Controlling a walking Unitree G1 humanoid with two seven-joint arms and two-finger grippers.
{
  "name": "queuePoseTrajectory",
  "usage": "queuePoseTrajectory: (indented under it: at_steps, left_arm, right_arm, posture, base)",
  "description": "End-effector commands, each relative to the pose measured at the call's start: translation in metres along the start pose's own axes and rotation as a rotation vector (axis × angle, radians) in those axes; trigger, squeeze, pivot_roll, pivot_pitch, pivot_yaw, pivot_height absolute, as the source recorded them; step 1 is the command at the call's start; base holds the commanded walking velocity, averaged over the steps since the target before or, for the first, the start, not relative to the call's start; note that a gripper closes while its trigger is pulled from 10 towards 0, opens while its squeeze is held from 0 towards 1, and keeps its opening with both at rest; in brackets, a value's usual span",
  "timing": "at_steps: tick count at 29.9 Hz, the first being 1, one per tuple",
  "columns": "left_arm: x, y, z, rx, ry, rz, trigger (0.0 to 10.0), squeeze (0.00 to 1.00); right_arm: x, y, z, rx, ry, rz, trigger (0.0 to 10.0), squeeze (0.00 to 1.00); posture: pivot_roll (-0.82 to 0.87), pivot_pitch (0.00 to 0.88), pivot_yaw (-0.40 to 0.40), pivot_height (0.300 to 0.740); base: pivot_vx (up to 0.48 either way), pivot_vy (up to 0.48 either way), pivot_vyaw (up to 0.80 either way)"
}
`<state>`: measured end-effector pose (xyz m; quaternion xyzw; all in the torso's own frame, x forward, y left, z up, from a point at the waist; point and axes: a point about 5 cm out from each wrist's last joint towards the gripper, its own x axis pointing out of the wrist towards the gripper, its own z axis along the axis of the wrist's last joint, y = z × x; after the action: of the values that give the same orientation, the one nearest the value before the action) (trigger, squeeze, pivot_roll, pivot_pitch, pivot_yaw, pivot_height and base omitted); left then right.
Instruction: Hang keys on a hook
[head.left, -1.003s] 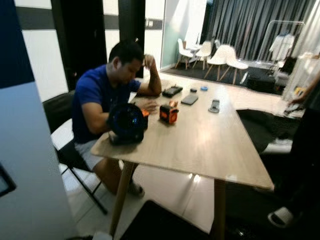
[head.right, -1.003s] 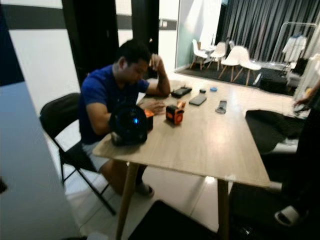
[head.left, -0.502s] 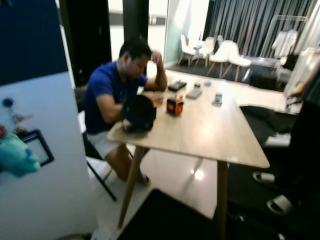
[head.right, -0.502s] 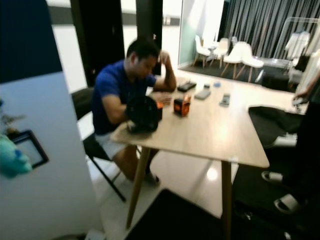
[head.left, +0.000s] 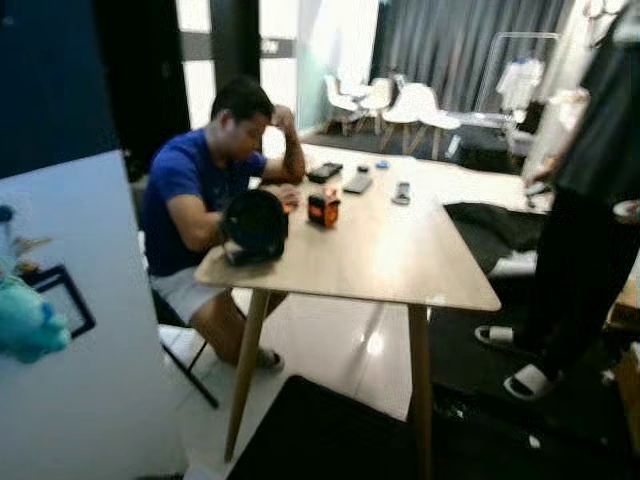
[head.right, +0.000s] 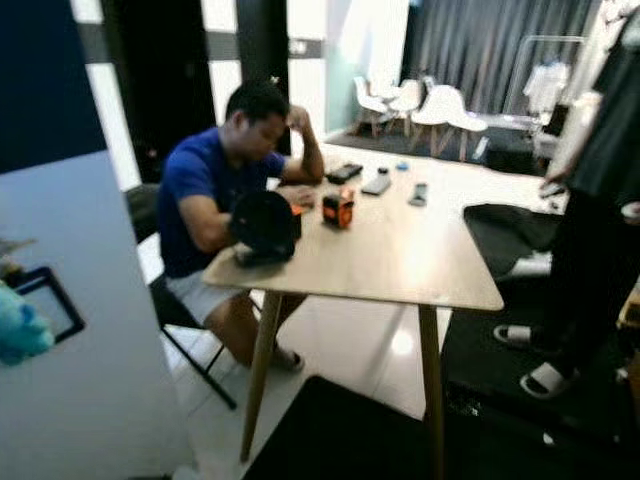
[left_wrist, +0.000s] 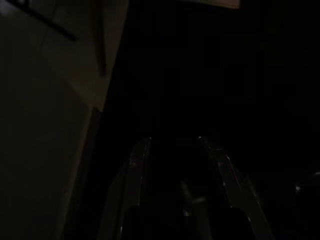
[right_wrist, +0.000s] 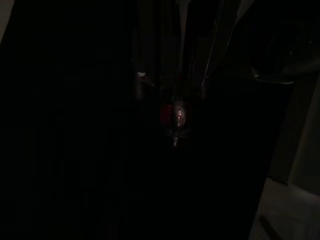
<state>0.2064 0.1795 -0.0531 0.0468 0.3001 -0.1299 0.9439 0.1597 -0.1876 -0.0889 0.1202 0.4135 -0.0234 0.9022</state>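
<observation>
Very dark. Left tool (left_wrist: 175, 150): two fingers (left_wrist: 136, 165) faintly outlined, set apart, nothing discernible between them. A pale panel (left_wrist: 45, 100) stands to one side; remainder black.

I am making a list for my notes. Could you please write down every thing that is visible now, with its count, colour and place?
table: one, light wood, room centre
round device: one, black, near table corner
small box: one, orange and black, mid table
flat gadgets: several, dark, far table end
seated person: one, blue shirt, on black folding chair
standing person: one, dark clothes, white slippers, right
chairs: several, white, far back
plush toy: one, teal, on white panel, left
left gripper: dark wrist view, fingers apart
right gripper: dark, holding something reddish
</observation>
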Motion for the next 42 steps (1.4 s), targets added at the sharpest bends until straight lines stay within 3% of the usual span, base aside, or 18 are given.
queuePoseTrajectory:
  at_steps: [1,6,12,42]
  left_arm:
    - [-0.0024,0.0019,-0.0032,-0.007,0.004,0.01,10.0,0.0]
    - [-0.0023,0.0015,-0.0027,-0.008,-0.001,0.012,10.0,0.0]
    - [-0.002,0.0007,-0.0026,-0.009,-0.002,0.014,10.0,0.0]
    - [-0.0009,-0.0006,-0.002,-0.039,-0.002,0.021,10.0,0.0]
  right_arm:
    - [0.0005,-0.0005,0.0023,-0.009,-0.009,-0.005,10.0,0.0]
    - [0.0005,0.0023,0.0019,-0.066,-0.007,0.022,10.0,0.0]
    - [0.0003,0.0024,0.0011,-0.073,-0.003,0.025,10.0,0.0]
    - [0.0005,0.0038,0.0004,-0.12,0.01,0.04,10.0,0.0]
  posture:
    - [0.1,0.015,-0.015,0.74]
    - [0.1,0.018,-0.016,0.74]
    - [0.1,0.017,-0.017,0.74]
    - [0.1,0.018,-0.019,0.74]
  base:
    - [0.0,0.0,0.0]
    - [0.0,0.0,0.0]
    - [0.0,0.0,0.29]
    - [0.0,0.0,0.76]
